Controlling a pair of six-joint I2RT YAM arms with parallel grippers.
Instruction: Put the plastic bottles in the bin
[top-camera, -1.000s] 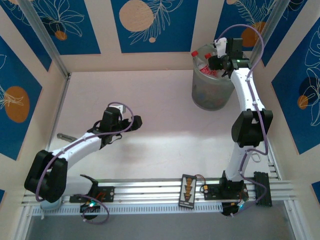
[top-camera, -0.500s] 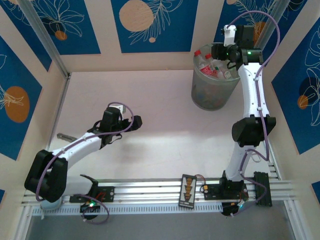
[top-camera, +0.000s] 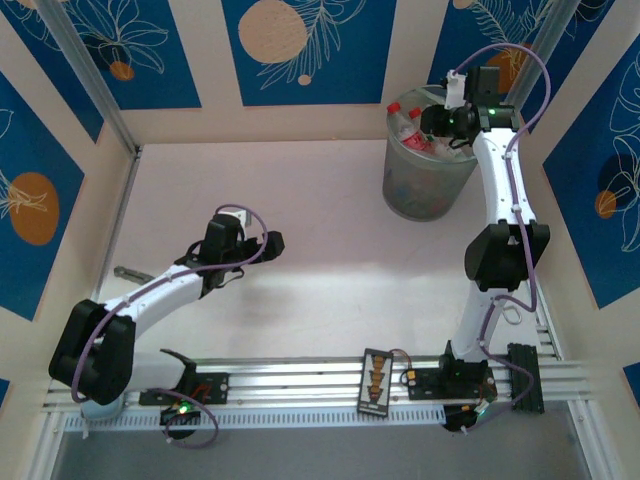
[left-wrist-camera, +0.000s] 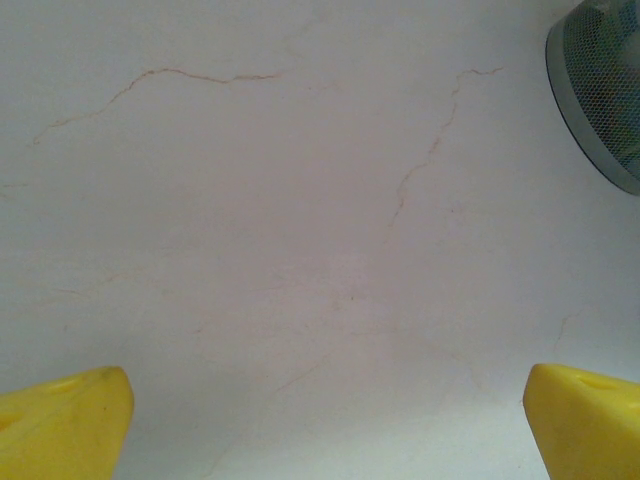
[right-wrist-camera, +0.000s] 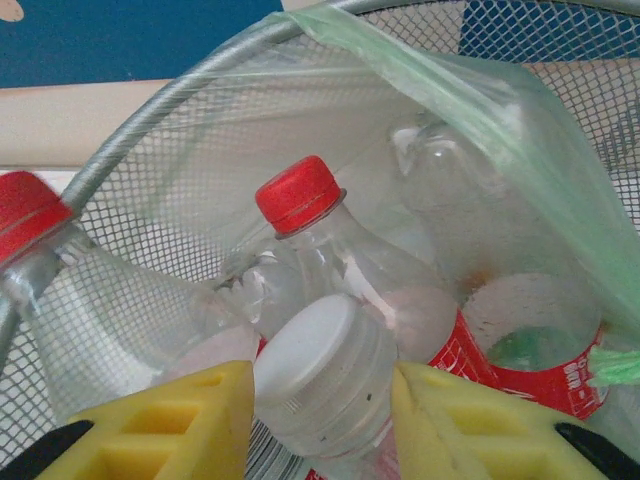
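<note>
From above, my right gripper (top-camera: 437, 122) hangs over the bin (top-camera: 420, 192), which holds plastic bottles (top-camera: 408, 132). Left wrist: left gripper (left-wrist-camera: 328, 425) spread wide above bare table (left-wrist-camera: 300, 200). Right wrist: fingers (right-wrist-camera: 190, 420) flank 1 white-capped bottle (right-wrist-camera: 320, 370) (pinched or not, I cannot tell).

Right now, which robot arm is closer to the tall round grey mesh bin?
Right. The right fingers hang over the tall round grey mesh bin, either side of a white-capped clear plastic bottle. The left fingers are far off, wide open above the pale table.
</note>
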